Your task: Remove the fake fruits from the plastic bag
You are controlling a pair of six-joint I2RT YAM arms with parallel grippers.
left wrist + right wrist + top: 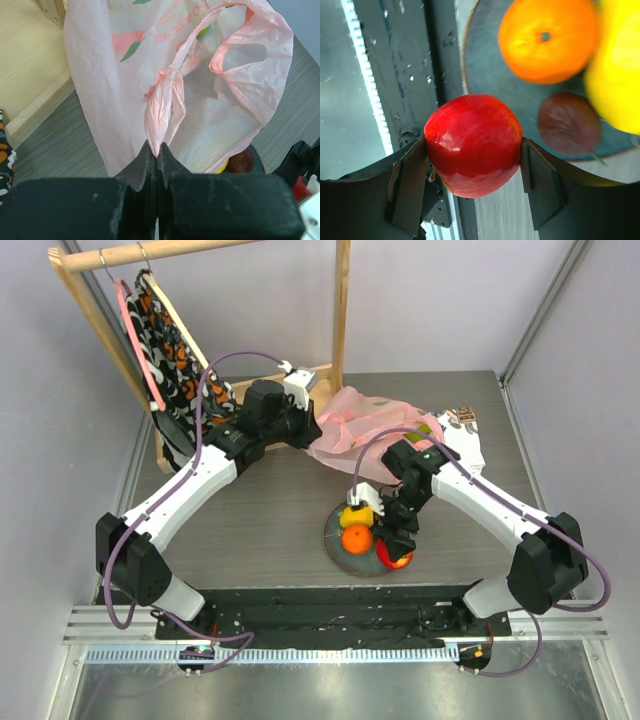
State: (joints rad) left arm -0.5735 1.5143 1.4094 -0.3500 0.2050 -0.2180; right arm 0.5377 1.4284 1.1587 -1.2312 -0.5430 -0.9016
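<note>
The pink plastic bag [365, 423] lies at the back centre of the table, with something green [425, 430] showing through it. My left gripper [306, 430] is shut on a twisted bag handle [162, 117] and holds the bag's mouth up. My right gripper [396, 548] is shut on a red apple [470, 142], just over the near right rim of a dark plate [335, 545]. On the plate sit an orange [357, 538], a yellow mango [357, 516] and a dark purple fruit [568, 122]. The grapes are hidden.
A wooden rack [340, 310] stands at the back left, with a black-and-orange patterned cloth [175, 355] on a pink hanger. A white-and-navy printed cloth [466, 435] lies behind the bag at the right. The table's black front rail [400, 60] is close under the apple.
</note>
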